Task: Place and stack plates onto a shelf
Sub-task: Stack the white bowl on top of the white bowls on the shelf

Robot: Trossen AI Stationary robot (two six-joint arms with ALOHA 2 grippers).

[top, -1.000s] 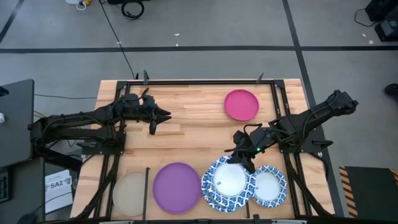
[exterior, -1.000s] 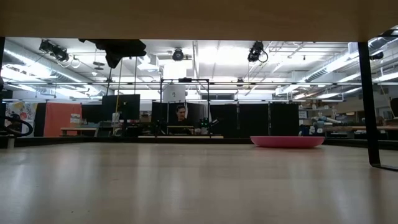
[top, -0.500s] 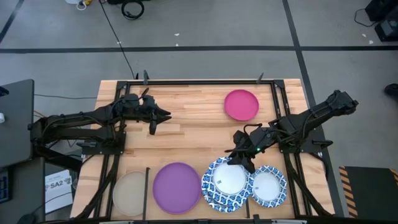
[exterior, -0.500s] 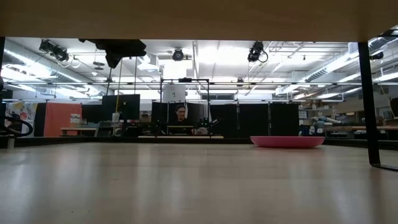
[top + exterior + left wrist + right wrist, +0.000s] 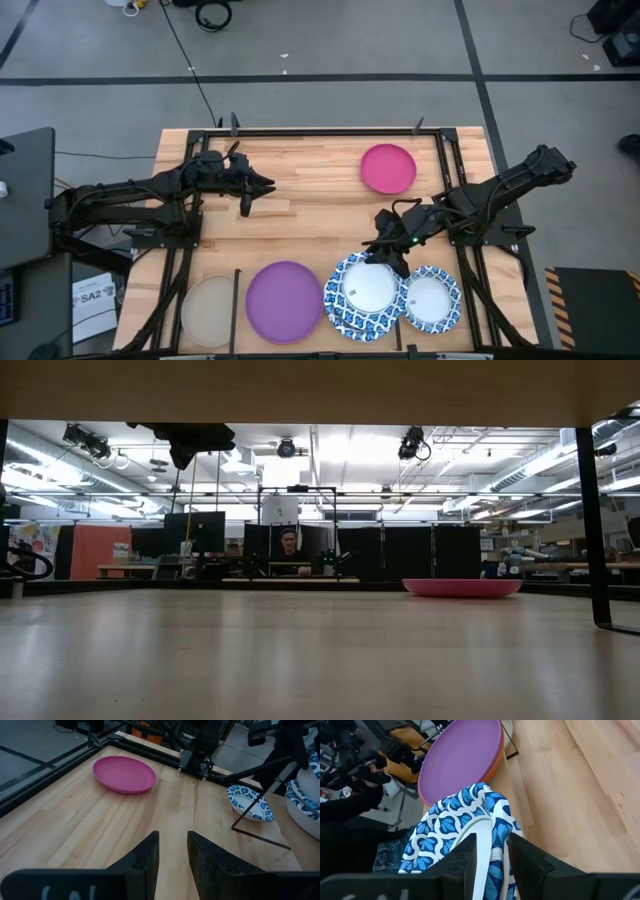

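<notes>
— Where are the plates?

— Along the lower edge of the high view sit the beige plate [image 5: 211, 310], the purple plate [image 5: 284, 301], two stacked large blue-rimmed plates [image 5: 364, 293] and a smaller blue-rimmed plate [image 5: 431, 299]. The magenta plate [image 5: 388, 168] lies alone, upper right of centre on the table top [image 5: 310, 220].

— And the grippers?

— The right gripper [image 5: 491, 851] has its fingers a little apart astride the upper large blue-rimmed plate's rim. The left gripper [image 5: 257, 189] hovers upper left, fingers narrowly apart, holding nothing.

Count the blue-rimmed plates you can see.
3 show: a large blue-rimmed plate under the right pincer, another peeking out from under it, and a smaller one beside it. More may be stacked underneath.
</notes>
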